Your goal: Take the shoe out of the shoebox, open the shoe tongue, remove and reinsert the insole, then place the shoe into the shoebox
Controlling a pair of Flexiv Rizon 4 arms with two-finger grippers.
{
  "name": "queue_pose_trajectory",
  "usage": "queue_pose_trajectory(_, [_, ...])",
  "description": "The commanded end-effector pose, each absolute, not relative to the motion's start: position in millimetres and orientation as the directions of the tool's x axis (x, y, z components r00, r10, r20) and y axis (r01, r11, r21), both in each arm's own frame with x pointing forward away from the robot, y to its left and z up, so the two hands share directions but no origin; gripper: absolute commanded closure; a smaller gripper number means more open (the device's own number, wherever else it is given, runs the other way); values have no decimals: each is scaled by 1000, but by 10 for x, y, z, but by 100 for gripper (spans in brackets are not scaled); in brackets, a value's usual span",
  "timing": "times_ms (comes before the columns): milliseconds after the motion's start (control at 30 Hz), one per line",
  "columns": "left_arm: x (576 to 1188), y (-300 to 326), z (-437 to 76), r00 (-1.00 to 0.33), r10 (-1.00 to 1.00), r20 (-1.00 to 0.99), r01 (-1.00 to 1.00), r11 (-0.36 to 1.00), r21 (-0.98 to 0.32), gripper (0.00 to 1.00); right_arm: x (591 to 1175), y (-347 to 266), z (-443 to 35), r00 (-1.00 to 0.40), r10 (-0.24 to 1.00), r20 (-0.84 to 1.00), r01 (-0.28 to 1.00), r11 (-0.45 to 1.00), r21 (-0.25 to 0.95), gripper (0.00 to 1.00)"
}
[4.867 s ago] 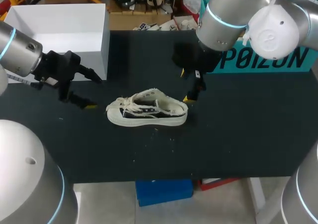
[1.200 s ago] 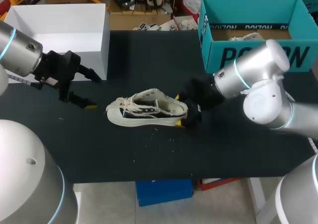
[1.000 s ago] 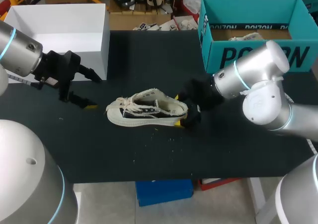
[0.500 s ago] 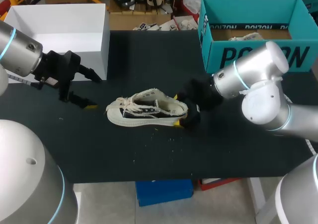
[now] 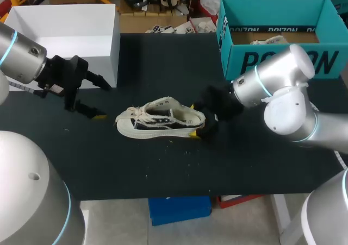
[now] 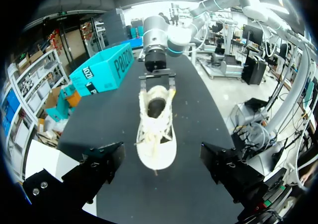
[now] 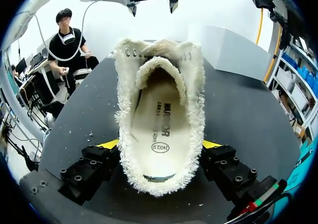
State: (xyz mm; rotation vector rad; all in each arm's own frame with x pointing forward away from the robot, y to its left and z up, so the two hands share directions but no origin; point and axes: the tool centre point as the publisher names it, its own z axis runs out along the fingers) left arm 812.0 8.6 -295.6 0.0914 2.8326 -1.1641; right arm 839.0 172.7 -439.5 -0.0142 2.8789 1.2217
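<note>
A cream canvas shoe [image 5: 160,120] with frayed edges lies on its sole on the black table [image 5: 163,169], toe to the left. My right gripper [image 5: 201,125] is at its heel, open, with one yellow-tipped finger on each side of the heel. Looking out from the right wrist, the shoe [image 7: 159,85] sits between the right gripper's [image 7: 160,145] fingers and the white insole [image 7: 160,129] lies inside it. My left gripper [image 5: 103,100] hangs open off the toe end, apart from the shoe. The left wrist view has the shoe [image 6: 156,129] ahead of the left gripper [image 6: 161,152].
The teal shoebox [image 5: 277,66] stands open at the back right, with pale things inside. A white box [image 5: 111,49] stands at the back left, behind my left arm. Small crumbs of fraying lie on the table in front of the shoe.
My right arm has come down to the table at the shoe's heel. The shoe and my left arm have not moved.
</note>
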Motion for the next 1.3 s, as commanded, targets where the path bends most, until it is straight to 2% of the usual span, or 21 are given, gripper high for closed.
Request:
queue_pose_trajectory(33, [8008,63,-2902,-993,13,-117,84,776,-626,0,8398,1748,-4413,-1000,0,-17,-12,697,717,100])
queue_pose_trajectory(233, [7701,-115,-2624,-987,-145,-73,-89,858,-506,0,8398,1748,-4413,-1000,0,-17,-12,697,717,100])
queue_pose_trajectory(367, [7580,-230,-2539,-950,-312,-29,-276,876,-397,0,8398,1748,-4413,-1000,0,-17,-12,697,717,100])
queue_pose_trajectory(933, [7520,-261,-2551,-934,-356,20,-336,860,-385,0,8398,1748,-4413,-1000,0,-17,-12,697,717,100])
queue_pose_trajectory(1067, [7491,-360,-2682,-842,-525,126,-537,788,-300,0,8398,1748,-4413,-1000,0,-17,-12,697,717,100])
queue_pose_trajectory(1133, [7563,-445,-2736,-743,-635,210,-669,705,-235,0,8398,1748,-4413,-1000,0,-17,-12,697,717,100])
queue_pose_trajectory(1300, [7727,-575,-2850,-549,-803,234,-833,548,-74,0,8398,1748,-4413,-1000,0,-17,-12,697,717,100])
